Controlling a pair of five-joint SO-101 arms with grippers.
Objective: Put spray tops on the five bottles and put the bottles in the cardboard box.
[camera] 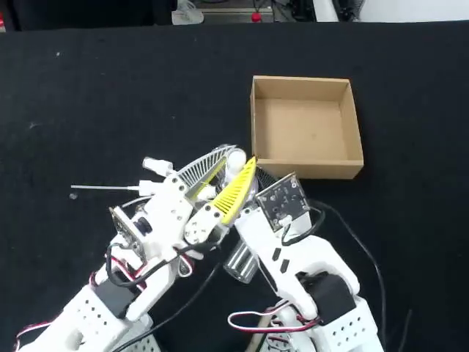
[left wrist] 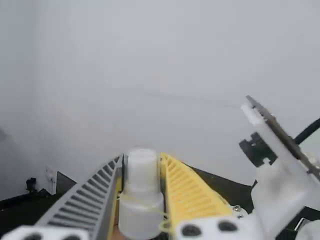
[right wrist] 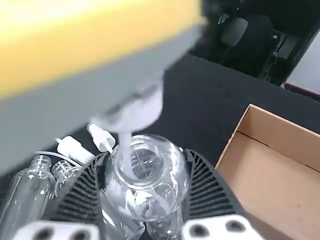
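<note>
- I'm seeing the left gripper (left wrist: 142, 160) pinching the spray top (left wrist: 142, 185).
- Right gripper (right wrist: 145, 162) is clamping the bottle (right wrist: 150, 192), with the tube (right wrist: 123, 150) sitting in its mouth.
- Cardboard box (right wrist: 272, 190) is sitting nearby.

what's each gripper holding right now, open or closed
left gripper: closed on a spray top
right gripper: closed on a clear bottle

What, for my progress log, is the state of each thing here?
cardboard box: open, empty.
bottle: uncapped, clamped in right gripper jaws.
spray top: held in left gripper jaws, tube entering bottle mouth, not seated.
spare bottles: lying down, uncapped.
loose spray tops: lying unattached.
</note>
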